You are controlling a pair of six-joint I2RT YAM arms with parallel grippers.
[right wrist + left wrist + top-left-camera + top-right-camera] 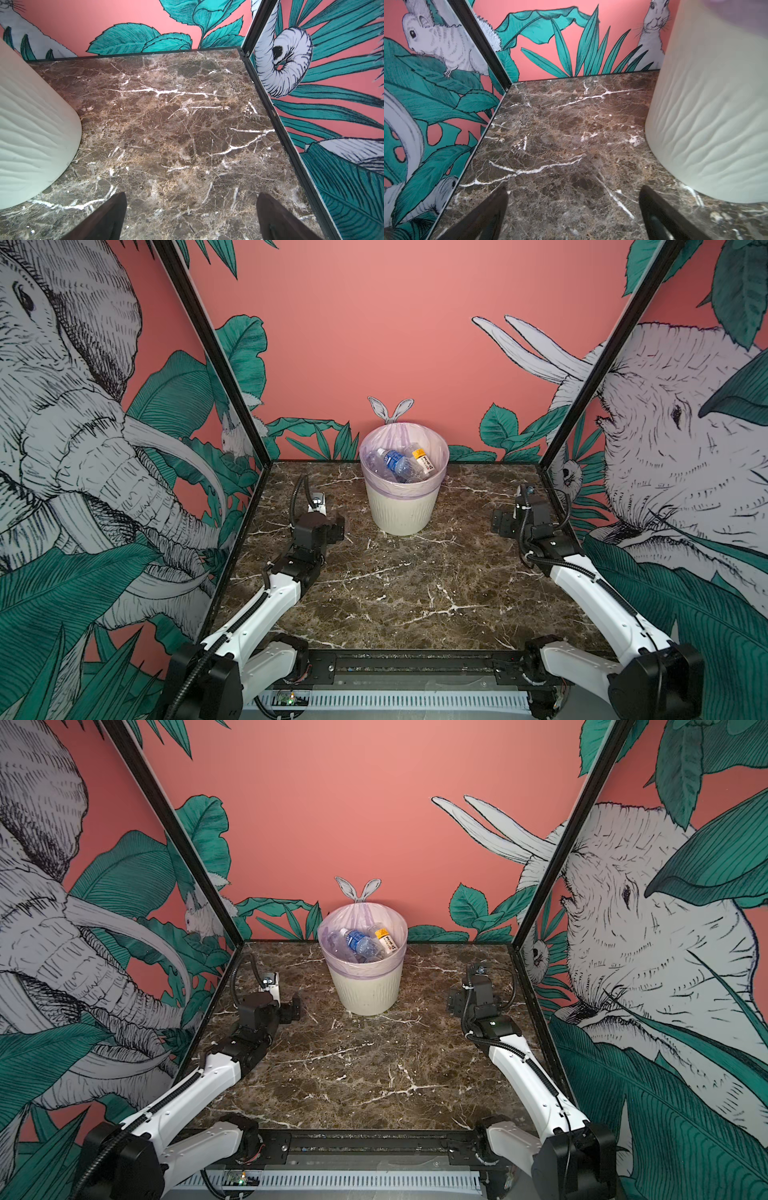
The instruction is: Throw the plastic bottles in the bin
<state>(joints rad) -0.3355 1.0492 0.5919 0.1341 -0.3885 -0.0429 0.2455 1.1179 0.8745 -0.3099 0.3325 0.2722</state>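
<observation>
The left claw point(574, 188) hangs well above the surface point(415, 593), close to the left wall point(124, 489). Its two dark fingers point(488, 214) are spread wide, with only bare marble between them. It grips nothing, and in the left wrist view its inner finger points just past the foot of the bin point(401, 510) without touching it.

The bin stands upright at the far middle of the surface, close to the back wall point(395, 323), with an arm on either side. A pale lilac bag point(405, 490) lines it and folds over the rim. The bottles point(397, 464) lie piled inside it. One has a blue label and a white cap, one to its right has a white and yellow label, and there are clear ones beneath. The pile stays below the rim.

The right claw point(191, 195) sits near the right wall point(665, 448), well apart from the bin. It is also spread wide and grips nothing, with marble showing between its fingers.

Black frame strips edge the surface where it meets the walls. Between the two arms, from the bin to the near edge, the marble lies open.
</observation>
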